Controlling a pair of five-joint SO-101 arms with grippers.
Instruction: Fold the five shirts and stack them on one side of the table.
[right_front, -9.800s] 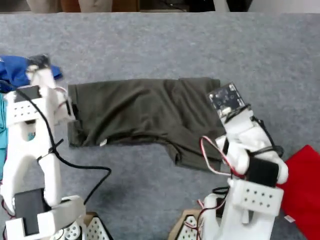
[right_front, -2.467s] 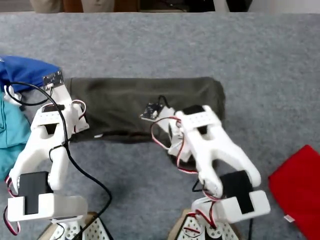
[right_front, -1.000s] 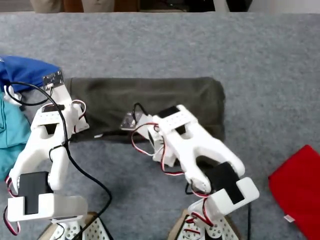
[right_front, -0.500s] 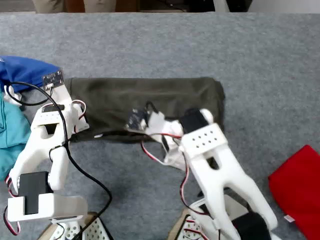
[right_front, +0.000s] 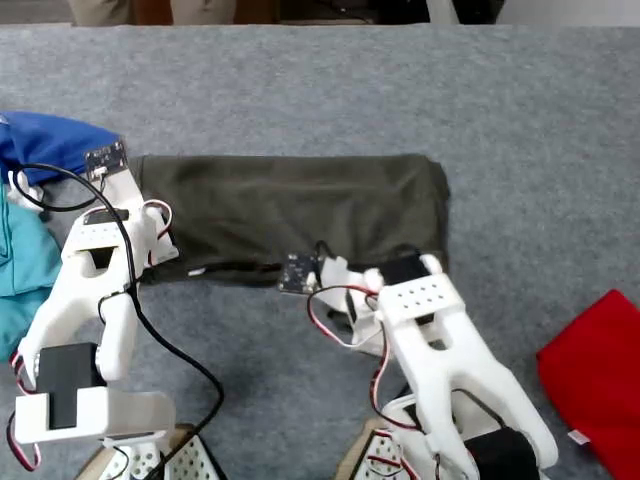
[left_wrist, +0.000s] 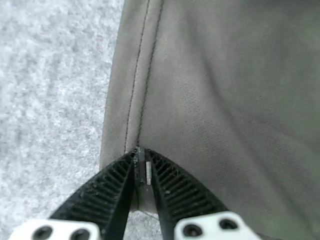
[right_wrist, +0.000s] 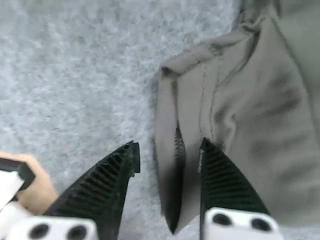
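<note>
An olive shirt (right_front: 300, 205) lies folded lengthwise across the middle of the table. My left gripper (right_front: 132, 192) sits at the shirt's left end. In the left wrist view it (left_wrist: 142, 167) is shut on the stitched hem of the olive shirt (left_wrist: 215, 100). My right gripper (right_front: 315, 275) is at the shirt's near edge, about midway along. In the right wrist view it (right_wrist: 169, 146) stands open, with a folded edge of the olive shirt (right_wrist: 250, 110) between its jaws.
A blue shirt (right_front: 50, 140) and a teal shirt (right_front: 20, 265) lie bunched at the table's left side. A red shirt (right_front: 600, 375) lies at the near right. The grey table (right_front: 400, 90) is bare behind the olive shirt.
The right arm has drawn back from the right end of the olive shirt to its near edge. The left gripper has come down and shut, and the shirt's right end has changed shape.
</note>
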